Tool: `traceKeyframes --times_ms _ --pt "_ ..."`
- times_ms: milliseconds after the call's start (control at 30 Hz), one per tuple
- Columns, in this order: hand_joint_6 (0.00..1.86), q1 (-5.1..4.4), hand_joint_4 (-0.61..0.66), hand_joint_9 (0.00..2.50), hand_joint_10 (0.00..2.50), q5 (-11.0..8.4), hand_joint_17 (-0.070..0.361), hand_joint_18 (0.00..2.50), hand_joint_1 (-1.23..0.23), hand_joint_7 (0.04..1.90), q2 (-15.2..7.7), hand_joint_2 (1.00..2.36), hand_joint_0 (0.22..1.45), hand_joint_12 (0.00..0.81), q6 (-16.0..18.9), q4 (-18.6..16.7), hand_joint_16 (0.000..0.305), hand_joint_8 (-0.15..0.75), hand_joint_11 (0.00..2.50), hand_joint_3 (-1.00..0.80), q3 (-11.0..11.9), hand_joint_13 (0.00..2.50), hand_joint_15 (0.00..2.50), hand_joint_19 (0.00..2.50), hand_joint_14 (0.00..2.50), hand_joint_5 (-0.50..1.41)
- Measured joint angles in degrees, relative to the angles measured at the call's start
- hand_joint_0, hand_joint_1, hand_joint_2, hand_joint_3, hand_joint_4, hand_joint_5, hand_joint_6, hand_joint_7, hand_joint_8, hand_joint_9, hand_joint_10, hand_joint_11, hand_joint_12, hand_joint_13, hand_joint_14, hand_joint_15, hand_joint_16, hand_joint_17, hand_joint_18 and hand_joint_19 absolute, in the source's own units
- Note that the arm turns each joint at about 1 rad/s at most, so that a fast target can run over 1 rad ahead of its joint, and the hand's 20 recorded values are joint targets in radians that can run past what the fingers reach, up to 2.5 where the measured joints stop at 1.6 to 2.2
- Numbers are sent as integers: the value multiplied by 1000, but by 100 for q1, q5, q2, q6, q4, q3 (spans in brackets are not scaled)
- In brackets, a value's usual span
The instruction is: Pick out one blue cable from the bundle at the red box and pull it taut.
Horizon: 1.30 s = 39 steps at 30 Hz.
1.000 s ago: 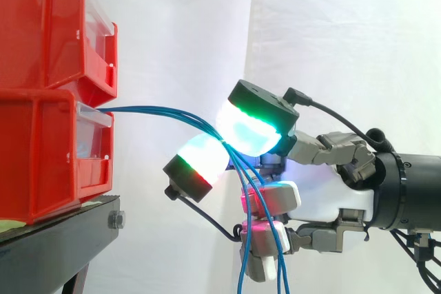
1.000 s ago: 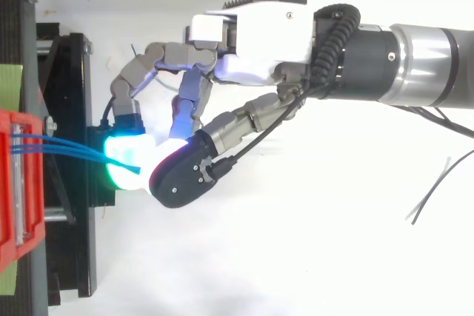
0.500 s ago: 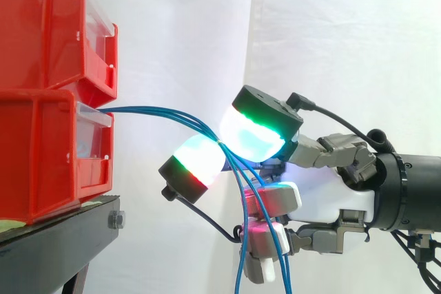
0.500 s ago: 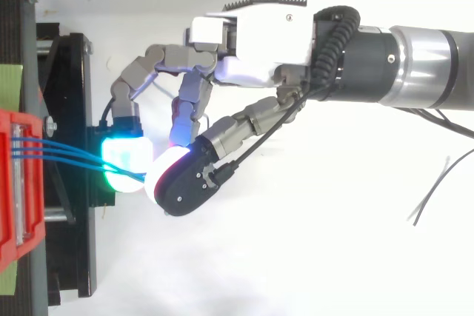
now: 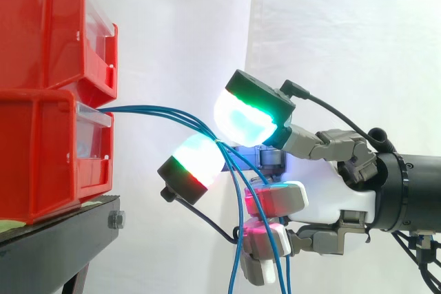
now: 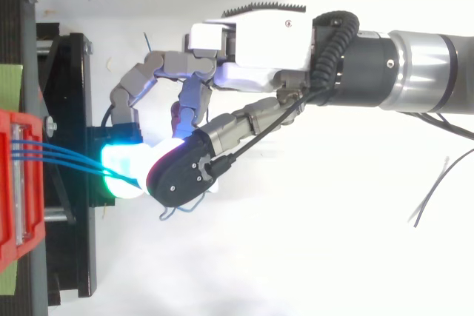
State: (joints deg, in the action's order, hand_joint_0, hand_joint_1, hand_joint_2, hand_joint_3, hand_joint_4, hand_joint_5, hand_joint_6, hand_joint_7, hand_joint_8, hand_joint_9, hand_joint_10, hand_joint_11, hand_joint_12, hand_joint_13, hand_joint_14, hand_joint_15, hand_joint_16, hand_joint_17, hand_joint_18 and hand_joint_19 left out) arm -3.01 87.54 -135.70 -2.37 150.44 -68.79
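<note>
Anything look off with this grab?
Yes. The hand pinches between two fingertips right where several blue cables from the lower red bin converge, so it seems to hold the bundle, not one strand. The cables bow to the pinch and hang slack below it, not taut.

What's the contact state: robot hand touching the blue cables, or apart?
Touching. In the side view the blue cables converge between two glowing pads of the robot hand, pinched there with no gap, then drop below.

Black stand point(image 5: 62, 228), white curtain point(image 5: 344, 32)
</note>
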Motion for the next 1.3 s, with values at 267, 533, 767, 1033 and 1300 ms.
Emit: traceKeyframes --times_ms 267,533,767,1033,1300 --pt "860 0 50 1419 30 10 105 920 -673 945 0 1009 604 375 -2 -3 47 283 1010 -396 -2 1284 782 830 25 -133" --pt "912 0 -34 1345 28 17 105 923 -783 946 0 1023 625 361 -8 -5 47 279 1001 -158 -7 1264 770 819 26 -157" --pt "942 -3 -119 1311 28 15 104 928 -826 924 0 1021 691 348 -9 -11 46 267 998 -196 -10 1247 751 808 27 -173" --pt "944 -6 -71 1328 28 10 103 932 -851 887 0 1005 724 338 -9 -14 46 262 996 -453 -11 1238 747 796 27 -169" --pt "902 -5 61 1424 29 5 102 921 -735 823 0 1000 608 358 -9 -15 45 279 1019 -500 -13 1269 783 820 26 -142"
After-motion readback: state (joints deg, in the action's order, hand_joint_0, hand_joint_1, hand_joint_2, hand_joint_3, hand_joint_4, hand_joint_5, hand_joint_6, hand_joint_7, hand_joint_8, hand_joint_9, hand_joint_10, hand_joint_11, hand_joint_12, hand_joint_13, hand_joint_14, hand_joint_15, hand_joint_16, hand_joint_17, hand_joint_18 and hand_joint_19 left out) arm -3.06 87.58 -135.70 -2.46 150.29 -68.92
